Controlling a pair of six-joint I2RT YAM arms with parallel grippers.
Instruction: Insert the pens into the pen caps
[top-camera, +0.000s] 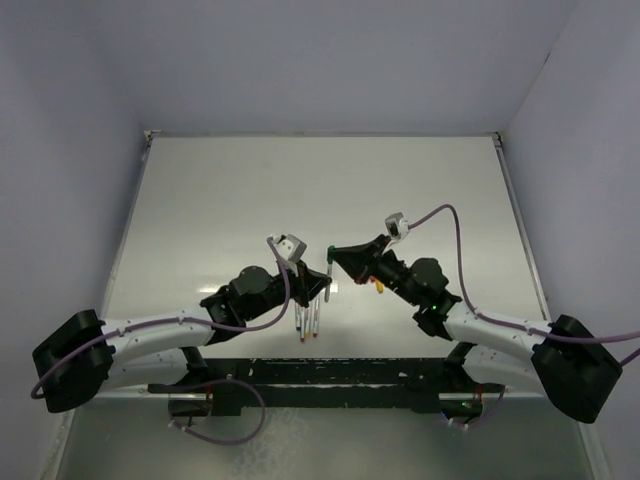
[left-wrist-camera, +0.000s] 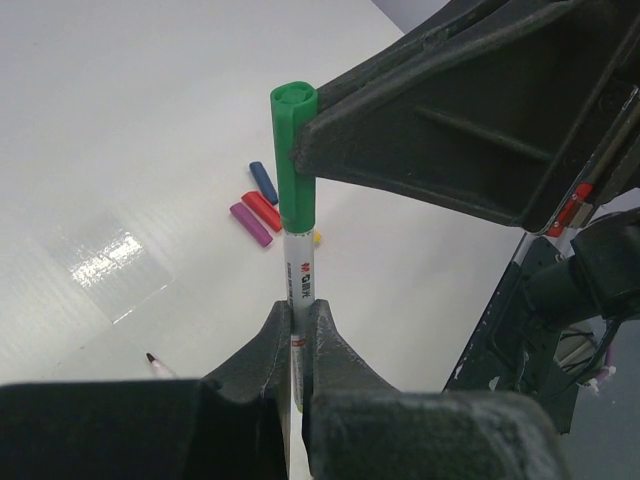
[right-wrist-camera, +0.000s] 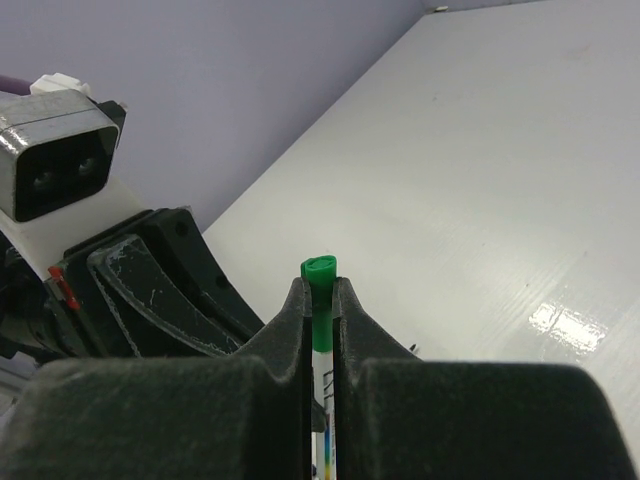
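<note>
A white pen (left-wrist-camera: 298, 268) stands upright between the fingers of my left gripper (left-wrist-camera: 297, 310), which is shut on its barrel. A green cap (left-wrist-camera: 293, 150) sits over the pen's upper end. My right gripper (right-wrist-camera: 319, 285) is shut on that green cap (right-wrist-camera: 319, 272), with the white barrel (right-wrist-camera: 323, 372) running down between its fingers. From above, both grippers meet over the table's middle, the left gripper (top-camera: 322, 283) just below the right gripper (top-camera: 333, 252). More pens (top-camera: 308, 322) lie under the left gripper. Blue (left-wrist-camera: 263, 182), red (left-wrist-camera: 262, 210) and magenta (left-wrist-camera: 250, 224) caps lie together on the table.
A yellow cap (left-wrist-camera: 317, 238) peeks out behind the held pen, and a dark pen tip (left-wrist-camera: 155, 362) lies at the lower left. The left arm's wrist camera (right-wrist-camera: 55, 165) is close on the left in the right wrist view. The white table (top-camera: 320, 190) ends at purple walls.
</note>
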